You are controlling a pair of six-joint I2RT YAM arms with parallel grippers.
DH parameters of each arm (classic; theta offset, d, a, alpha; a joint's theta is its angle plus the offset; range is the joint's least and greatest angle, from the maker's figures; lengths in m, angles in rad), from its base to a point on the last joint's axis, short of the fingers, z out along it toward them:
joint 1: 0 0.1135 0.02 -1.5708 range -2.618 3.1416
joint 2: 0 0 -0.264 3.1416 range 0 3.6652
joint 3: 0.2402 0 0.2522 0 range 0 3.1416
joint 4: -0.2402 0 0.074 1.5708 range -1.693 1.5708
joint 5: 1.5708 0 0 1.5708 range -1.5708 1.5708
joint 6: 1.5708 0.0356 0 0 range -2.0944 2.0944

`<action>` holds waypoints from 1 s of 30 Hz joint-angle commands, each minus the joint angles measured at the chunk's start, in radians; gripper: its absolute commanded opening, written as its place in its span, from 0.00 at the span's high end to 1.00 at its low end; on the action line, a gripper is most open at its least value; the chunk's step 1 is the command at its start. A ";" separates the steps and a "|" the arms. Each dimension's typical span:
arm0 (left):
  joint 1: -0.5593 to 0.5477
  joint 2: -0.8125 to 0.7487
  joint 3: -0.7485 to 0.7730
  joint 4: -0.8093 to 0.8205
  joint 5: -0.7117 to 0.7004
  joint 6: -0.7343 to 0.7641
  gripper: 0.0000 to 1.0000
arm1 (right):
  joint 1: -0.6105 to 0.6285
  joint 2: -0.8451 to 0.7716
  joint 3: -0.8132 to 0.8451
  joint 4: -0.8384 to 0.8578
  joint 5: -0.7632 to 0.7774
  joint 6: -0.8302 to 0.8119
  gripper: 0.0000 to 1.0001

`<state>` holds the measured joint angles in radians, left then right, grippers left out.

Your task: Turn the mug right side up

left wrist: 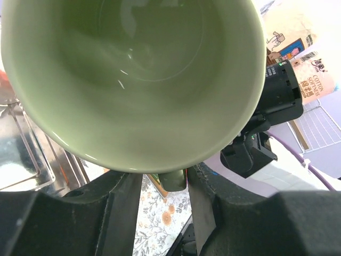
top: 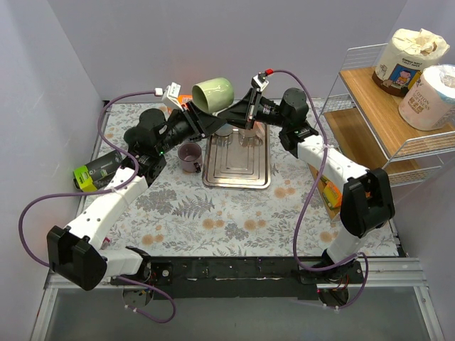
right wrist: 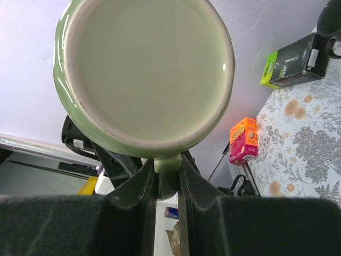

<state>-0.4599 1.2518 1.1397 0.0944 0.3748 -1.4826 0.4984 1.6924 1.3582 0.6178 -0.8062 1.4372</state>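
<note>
A light green mug [top: 213,94] hangs on its side in the air above the far end of the metal tray [top: 237,174]. Its mouth [left wrist: 133,69] faces my left wrist camera and its base [right wrist: 149,69] faces the right one. My right gripper [top: 231,112] [right wrist: 168,173] is shut on the mug's handle [right wrist: 168,164] from below. My left gripper [top: 202,117] [left wrist: 165,189] is open; the handle [left wrist: 173,180] sits between its fingers, against the right finger, with a wide gap to the left one.
A purple mug [top: 190,156] stands upright on the flowered cloth left of the tray. A black and green box [top: 96,172] lies at the left edge, an orange box [top: 329,195] behind the left gripper. A wire shelf [top: 370,121] with paper rolls [top: 419,78] stands at right.
</note>
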 commanded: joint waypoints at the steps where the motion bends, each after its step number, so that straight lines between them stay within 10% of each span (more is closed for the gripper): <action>1: -0.002 -0.005 0.051 0.010 -0.008 -0.011 0.66 | 0.023 -0.076 0.051 -0.058 0.002 -0.159 0.99; 6: -0.002 0.001 0.060 -0.012 -0.007 -0.013 0.99 | 0.023 -0.092 0.035 -0.092 0.012 -0.215 0.99; 14: 0.000 -0.017 0.072 -0.042 0.009 -0.022 1.00 | 0.023 -0.108 -0.056 0.017 0.028 -0.160 0.99; 21: 0.015 -0.058 0.029 0.051 0.053 -0.110 1.00 | 0.022 -0.056 -0.163 0.520 0.045 0.164 0.99; 30: 0.018 -0.037 0.058 0.022 0.049 -0.110 1.00 | 0.022 -0.088 -0.110 0.315 0.012 -0.023 0.99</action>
<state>-0.4534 1.2453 1.1549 0.0517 0.4427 -1.5795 0.5053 1.6539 1.1915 0.9035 -0.7444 1.4906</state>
